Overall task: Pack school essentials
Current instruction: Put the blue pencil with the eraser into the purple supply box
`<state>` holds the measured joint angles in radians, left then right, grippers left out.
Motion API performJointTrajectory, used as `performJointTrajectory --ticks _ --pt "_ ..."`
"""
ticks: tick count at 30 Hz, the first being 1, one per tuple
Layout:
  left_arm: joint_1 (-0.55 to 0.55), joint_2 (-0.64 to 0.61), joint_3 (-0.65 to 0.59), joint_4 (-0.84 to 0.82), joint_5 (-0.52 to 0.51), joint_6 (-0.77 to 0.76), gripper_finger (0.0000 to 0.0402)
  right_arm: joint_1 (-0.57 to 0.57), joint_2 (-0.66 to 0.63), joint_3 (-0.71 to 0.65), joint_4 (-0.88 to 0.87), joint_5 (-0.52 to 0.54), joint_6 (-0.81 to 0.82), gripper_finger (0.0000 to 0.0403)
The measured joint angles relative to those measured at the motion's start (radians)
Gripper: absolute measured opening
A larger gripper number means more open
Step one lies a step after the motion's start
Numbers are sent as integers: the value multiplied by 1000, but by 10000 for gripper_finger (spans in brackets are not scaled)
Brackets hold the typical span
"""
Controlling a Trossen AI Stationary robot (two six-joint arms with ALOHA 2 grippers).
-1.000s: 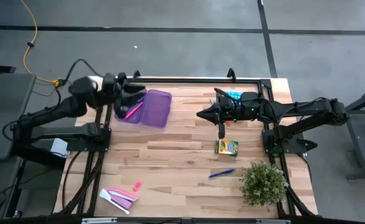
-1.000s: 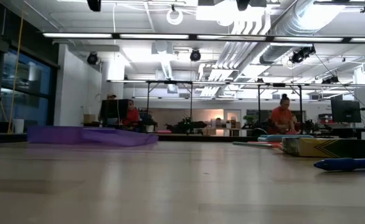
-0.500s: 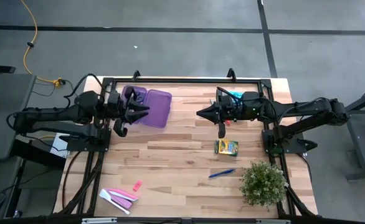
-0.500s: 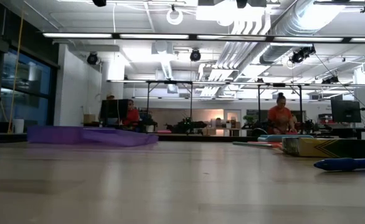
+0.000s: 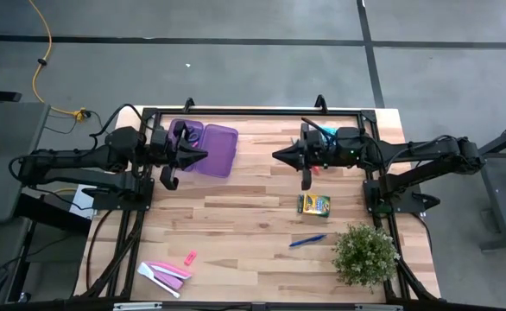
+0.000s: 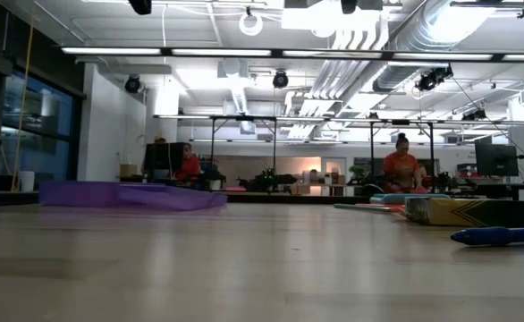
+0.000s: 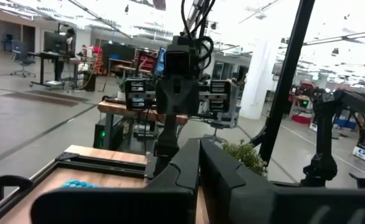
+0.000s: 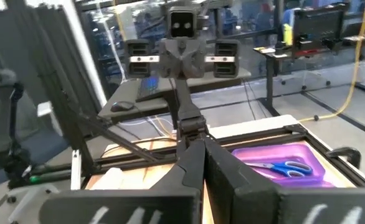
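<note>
The purple case (image 5: 217,149) lies open and flat at the table's far left; it also shows in the low view (image 6: 132,195). Blue-handled scissors (image 8: 286,168) lie inside it. My left gripper (image 5: 203,155) hovers shut over the case's left half. My right gripper (image 5: 276,157) hangs shut near the table's far middle, pointing at the case. The crayon box (image 5: 313,205) and the blue pen (image 5: 307,241) lie on the right. A small pink piece (image 5: 190,257) and pink and white pieces (image 5: 167,273) lie at the near left.
A bushy green plant (image 5: 365,253) stands at the near right corner. A teal piece (image 5: 324,131) lies at the far edge beside the right arm. Bare wood spreads across the table's middle. People sit at desks in the room beyond.
My left gripper has shifted over the case toward the table's near edge, come down lower, and shut. A pink marker that showed in the case under it is now hidden by the gripper.
</note>
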<state>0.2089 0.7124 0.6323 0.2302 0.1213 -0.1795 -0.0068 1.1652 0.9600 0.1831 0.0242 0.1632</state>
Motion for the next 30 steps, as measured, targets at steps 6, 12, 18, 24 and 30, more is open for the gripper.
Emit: performJointTrajectory --ticks 6,12,18,24,30 --pt "0 0 0 0 -6 -8 1 -21 0 64 -322 274 122 18" --pt "0 0 0 -1 -8 -11 0 -91 22 80 -781 299 355 101" --pt "0 0 0 -5 -37 -10 0 -114 74 18 -1002 275 526 183" --pt "0 0 0 -6 -39 -11 0 -128 142 -94 -808 243 571 211" --pt "0 0 0 -6 -40 -11 0 -209 281 -97 -802 240 618 213"
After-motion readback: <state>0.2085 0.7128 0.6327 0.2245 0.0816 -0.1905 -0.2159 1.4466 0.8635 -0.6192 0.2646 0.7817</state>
